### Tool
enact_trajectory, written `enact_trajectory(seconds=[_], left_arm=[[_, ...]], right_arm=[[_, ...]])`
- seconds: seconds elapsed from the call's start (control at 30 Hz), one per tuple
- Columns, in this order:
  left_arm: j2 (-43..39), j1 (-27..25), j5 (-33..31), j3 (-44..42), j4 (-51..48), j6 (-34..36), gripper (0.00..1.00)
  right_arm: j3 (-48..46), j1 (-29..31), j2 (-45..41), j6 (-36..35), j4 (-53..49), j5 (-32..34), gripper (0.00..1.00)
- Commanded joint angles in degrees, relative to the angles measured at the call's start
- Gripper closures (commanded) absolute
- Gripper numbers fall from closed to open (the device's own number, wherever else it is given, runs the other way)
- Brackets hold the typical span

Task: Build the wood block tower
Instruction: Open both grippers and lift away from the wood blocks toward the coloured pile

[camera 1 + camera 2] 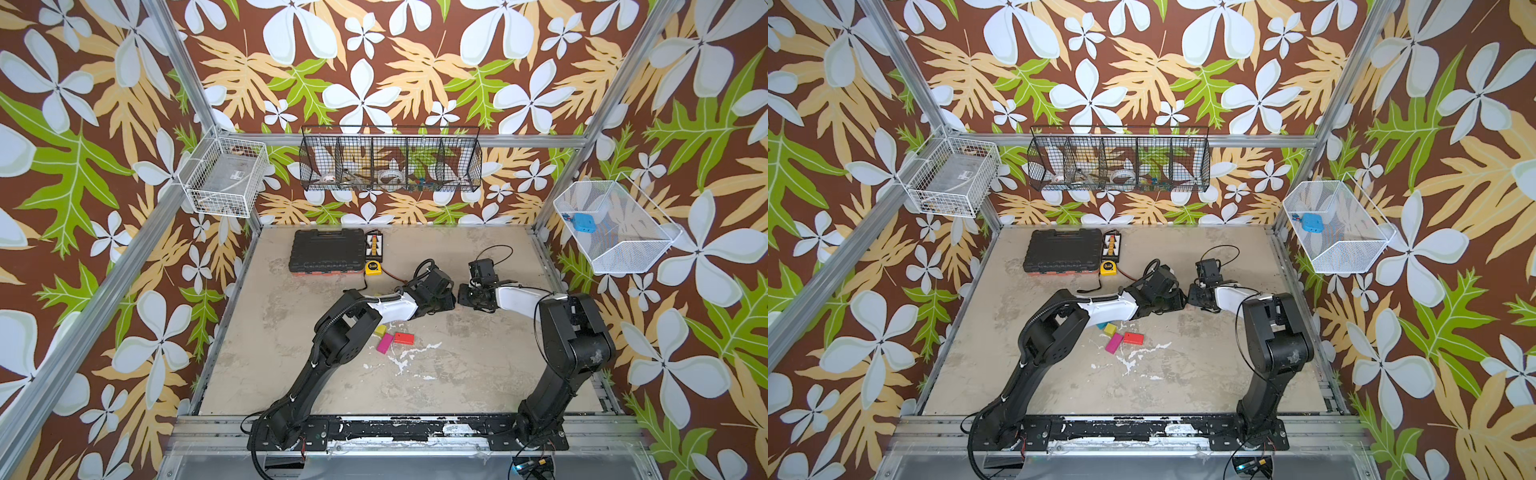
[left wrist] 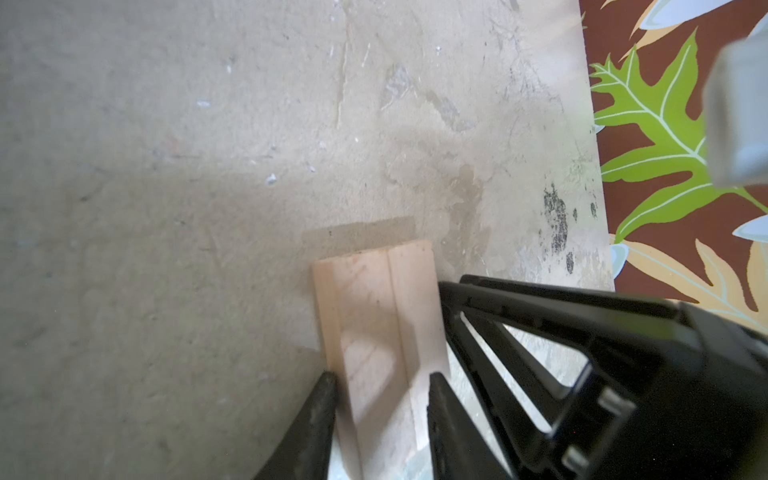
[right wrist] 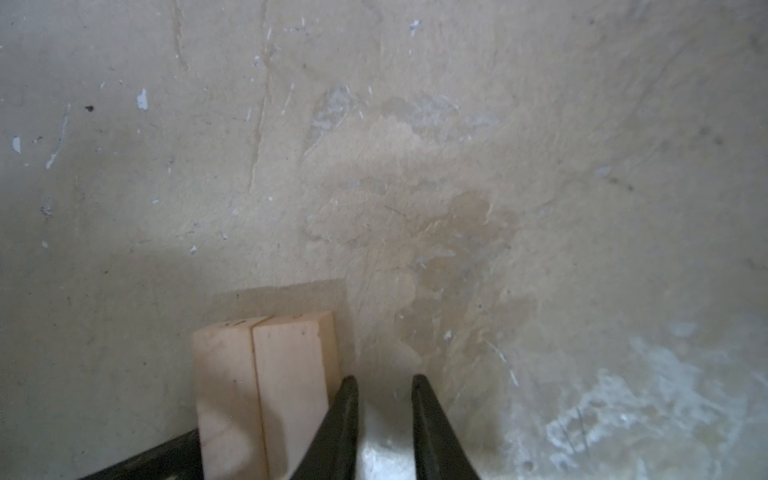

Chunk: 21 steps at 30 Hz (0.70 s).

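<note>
Two plain tan planks [image 2: 374, 332] lie side by side on the table, and my left gripper [image 2: 382, 378] is shut on the pair, one finger against each outer side. My right gripper [image 3: 384, 380] sits just beside the planks [image 3: 266, 374]. Its jaws stand a narrow gap apart with nothing between them, one finger close to the nearer plank's side. In both top views the two wrists meet mid-table and hide the planks. Loose wood blocks lie nearer the front: a yellow cube [image 1: 380, 330], a magenta brick [image 1: 385, 343] and a red brick [image 1: 403, 338]. A teal piece [image 1: 1100, 327] peeks from under the left arm. No tower shows.
A black tool case [image 1: 326, 253], a small bit holder [image 1: 375, 245] and a yellow tape measure [image 1: 374, 267] lie at the back left of the table. Wire baskets [image 1: 390, 160] hang on the walls. White paint streaks [image 1: 411, 353] mark the table in front of the blocks.
</note>
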Motion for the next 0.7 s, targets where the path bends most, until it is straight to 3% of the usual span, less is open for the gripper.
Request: enact_trajectory(seconds=[0.0, 0.33, 0.53, 0.67], left_arm=[[-1.6, 0.3, -0.6, -0.6, 0.8, 0.7, 0.59], [-9.1, 1.8, -2.2, -5.5, 0.8, 3.4, 0.56], [-28.4, 3.9, -11.0, -23.7, 2.4, 6.6, 0.53], [-44.4, 6.0, -23.8, -36.1, -2.2, 10.9, 0.43]], right_arm=[[-0.5, 0.1, -0.8, 0.8, -2.2, 1.9, 0.71], [-4.6, -2.5, -5.8, 2.3, -0.5, 2.9, 0.66], [-10.3, -3.4, -14.0, 3.3, 2.0, 6.3, 0.55], [-15.0, -3.4, -21.3, 4.1, 3.8, 7.4, 0.45]])
